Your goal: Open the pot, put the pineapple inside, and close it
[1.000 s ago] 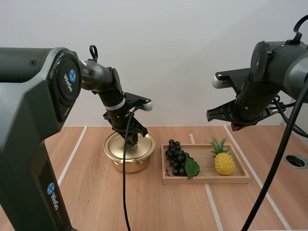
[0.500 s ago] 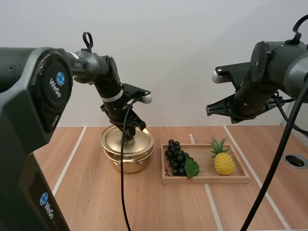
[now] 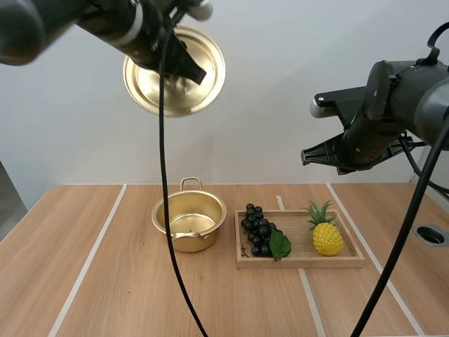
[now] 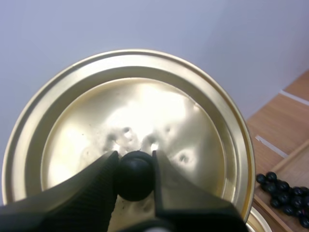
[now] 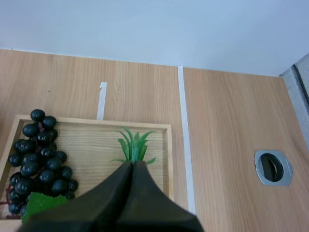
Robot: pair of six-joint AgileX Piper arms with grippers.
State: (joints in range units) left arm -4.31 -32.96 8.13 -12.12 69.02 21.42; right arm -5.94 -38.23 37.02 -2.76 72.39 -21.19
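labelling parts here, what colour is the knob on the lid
Black. The knob on the gold lid shows best in the left wrist view.

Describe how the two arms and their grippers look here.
The left arm is black with a pale band near its wrist. The right arm is dark grey, with bulky rounded joint housings. The left gripper has two black fingers with a textured surface; the right gripper is black too, tapering to narrow tips.
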